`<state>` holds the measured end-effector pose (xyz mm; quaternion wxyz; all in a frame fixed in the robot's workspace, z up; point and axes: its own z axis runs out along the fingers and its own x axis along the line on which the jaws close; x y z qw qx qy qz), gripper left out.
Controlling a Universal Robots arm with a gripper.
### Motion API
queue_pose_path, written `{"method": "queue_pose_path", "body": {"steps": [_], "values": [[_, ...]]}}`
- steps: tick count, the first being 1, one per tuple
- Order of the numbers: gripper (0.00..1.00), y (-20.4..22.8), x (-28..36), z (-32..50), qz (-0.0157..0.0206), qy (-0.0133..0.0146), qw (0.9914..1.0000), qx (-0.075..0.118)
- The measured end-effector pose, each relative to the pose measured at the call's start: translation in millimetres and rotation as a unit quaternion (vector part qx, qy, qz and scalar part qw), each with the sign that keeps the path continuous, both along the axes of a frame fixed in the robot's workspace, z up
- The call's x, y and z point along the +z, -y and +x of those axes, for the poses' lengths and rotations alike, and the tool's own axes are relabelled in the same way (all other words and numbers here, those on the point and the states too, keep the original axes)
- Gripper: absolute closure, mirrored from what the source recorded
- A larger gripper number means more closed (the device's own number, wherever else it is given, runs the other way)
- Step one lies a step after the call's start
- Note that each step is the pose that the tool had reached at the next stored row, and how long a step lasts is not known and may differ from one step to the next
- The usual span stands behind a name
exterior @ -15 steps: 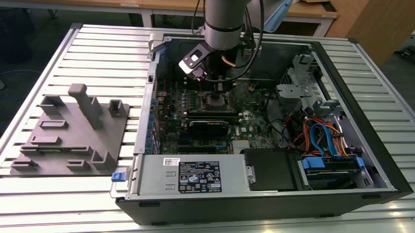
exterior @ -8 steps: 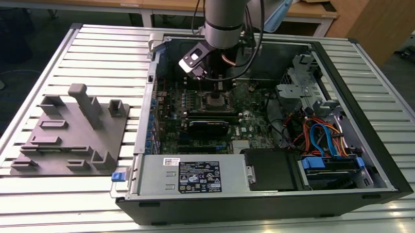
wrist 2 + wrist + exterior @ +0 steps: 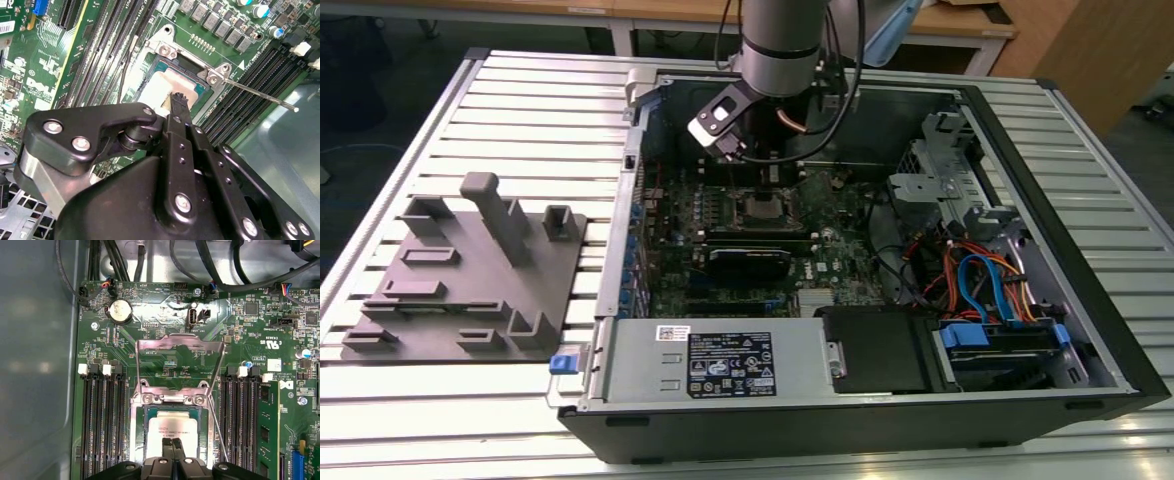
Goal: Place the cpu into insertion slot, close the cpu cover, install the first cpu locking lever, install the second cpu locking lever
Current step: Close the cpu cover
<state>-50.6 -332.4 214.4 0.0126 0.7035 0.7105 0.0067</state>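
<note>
Resting on a slatted table point(image 3: 427, 420), an open computer case point(image 3: 854, 428) takes up the middle and right of the exterior view. A grey tray point(image 3: 454, 305) of moulded blocks lies at the exterior view's left, just beside the case. Inside the case is a green circuit board point(image 3: 841, 255), and the arm point(image 3: 781, 40) comes down onto it from the upper middle of the frame.

In the first wrist view the cpu cover point(image 3: 177, 342) stands swung up and open on its hinge, with bare board showing through its window. Below it is the insertion slot point(image 3: 140, 440), and the cpu point(image 3: 175, 422) lies flat inside its rim and looks seated square. A thin locking lever point(image 3: 260, 95) juts out free from one corner of the slot and is not latched.

The gripper point(image 3: 174, 442) hangs over the near edge of the chip with its two black fingers pressed together and nothing pinched between them. In the second wrist view its tip point(image 3: 178, 100) is touching the chip's top or just above it; which of the two cannot be told.

The chip is probably light and rigid, its smooth metal top slippery, and the contacts beneath it fragile. It is best gripped by two opposite edges and never slid sideways. The cover looks like thin, springy sheet metal that is easily bent, so it is best pushed at its free edge, away from the hinge. The lever is likely stiff spring wire and would be easiest to work near its free end.
</note>
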Motion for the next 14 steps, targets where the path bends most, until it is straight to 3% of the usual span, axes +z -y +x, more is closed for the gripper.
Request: {"method": "queue_pose_path", "body": {"steps": [6, 14], "values": [[0.9, 0.1, 0.2, 0.9, -0.0002, -0.0016, 1.0, 0.0], [0.9, 0.0, 0.9, 0.9, -0.0002, -0.0017, 1.0, 0.0]]}}
